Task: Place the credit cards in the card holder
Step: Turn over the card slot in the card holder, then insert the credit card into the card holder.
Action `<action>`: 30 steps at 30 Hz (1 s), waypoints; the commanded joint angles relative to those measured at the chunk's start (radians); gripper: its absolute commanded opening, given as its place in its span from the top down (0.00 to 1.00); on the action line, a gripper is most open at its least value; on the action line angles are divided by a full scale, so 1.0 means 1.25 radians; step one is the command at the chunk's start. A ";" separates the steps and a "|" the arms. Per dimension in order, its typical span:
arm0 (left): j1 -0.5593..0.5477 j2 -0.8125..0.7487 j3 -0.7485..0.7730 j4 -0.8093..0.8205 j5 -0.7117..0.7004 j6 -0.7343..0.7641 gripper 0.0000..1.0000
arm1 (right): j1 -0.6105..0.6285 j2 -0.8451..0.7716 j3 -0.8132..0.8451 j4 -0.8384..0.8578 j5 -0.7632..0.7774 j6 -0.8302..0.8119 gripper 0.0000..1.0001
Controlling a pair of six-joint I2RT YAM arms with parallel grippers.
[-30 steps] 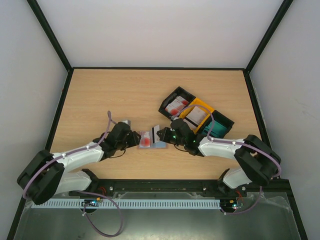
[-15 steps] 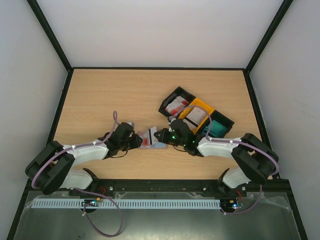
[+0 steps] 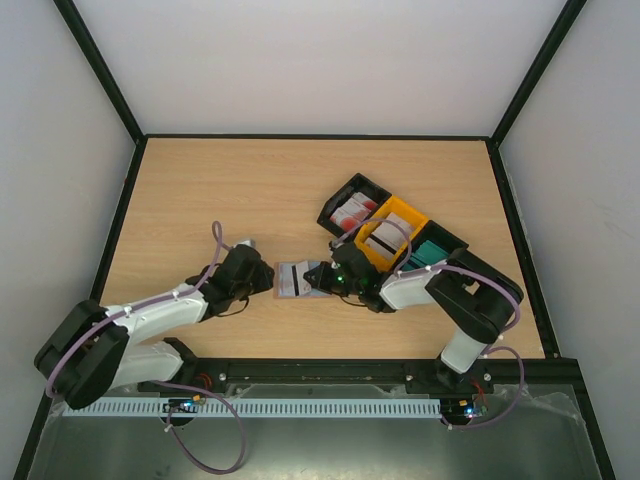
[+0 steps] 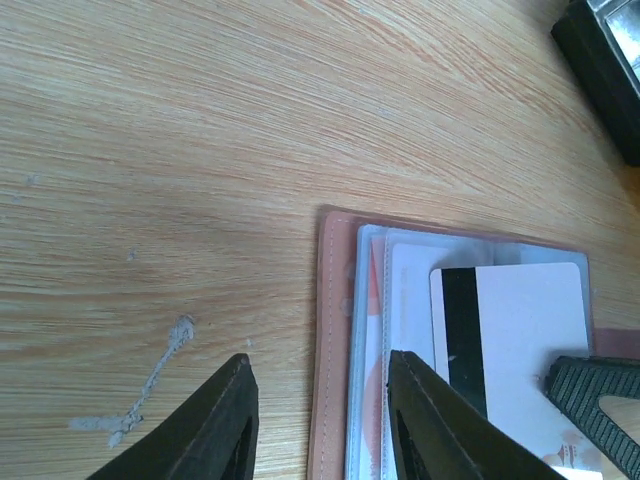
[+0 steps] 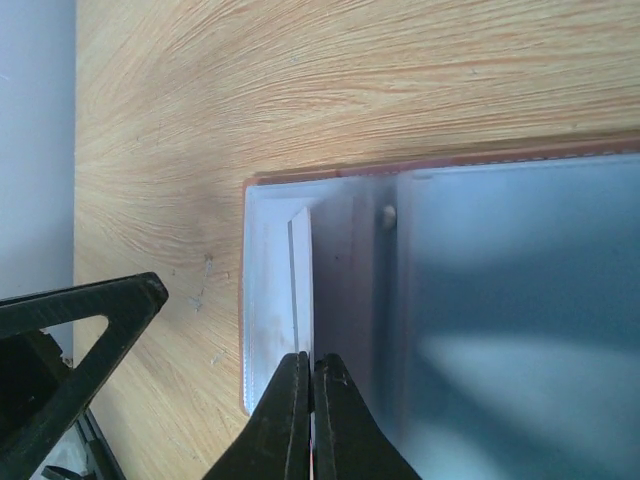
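The card holder [image 3: 291, 280] is lying open and flat on the worktop, near the near edge and about midway between the left and right edges. Its reddish-brown border is facing the left arm, and clear pocket sleeves are showing inside it.

The left gripper [image 4: 318, 395] is standing spread. One finger [image 4: 225, 425] is resting over bare wood just outside the holder's border, and the other finger [image 4: 420, 420] is sitting over the pocket sleeves. Whether either finger is touching the holder cannot be told.

The right gripper [image 5: 306, 400] is reaching in from the opposite side with its fingers pressed together, pinching a credit card [image 4: 520, 330]. The card is whitish with a dark stripe and is lying over the holder's pockets. In the right wrist view it is appearing edge-on as a thin white line running out from between the fingertips.

Three trays are sitting in a diagonal row toward the right edge:
- a black tray [image 3: 326, 212] holding red-and-white cards [image 3: 352, 210];
- a yellow tray [image 3: 415, 215] holding whitish cards [image 3: 385, 236];
- a second black tray [image 3: 456, 243] holding teal cards [image 3: 426, 258].
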 commanded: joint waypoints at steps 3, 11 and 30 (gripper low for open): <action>0.006 -0.016 0.003 0.003 0.024 0.015 0.56 | 0.005 -0.040 -0.013 0.041 0.026 0.005 0.98; 0.010 0.050 0.009 0.053 0.099 0.051 0.47 | 0.002 -0.204 -0.063 -0.075 0.176 -0.004 0.98; 0.010 0.212 0.035 -0.008 0.068 0.061 0.73 | -0.036 -0.090 -0.085 0.047 0.115 0.037 0.98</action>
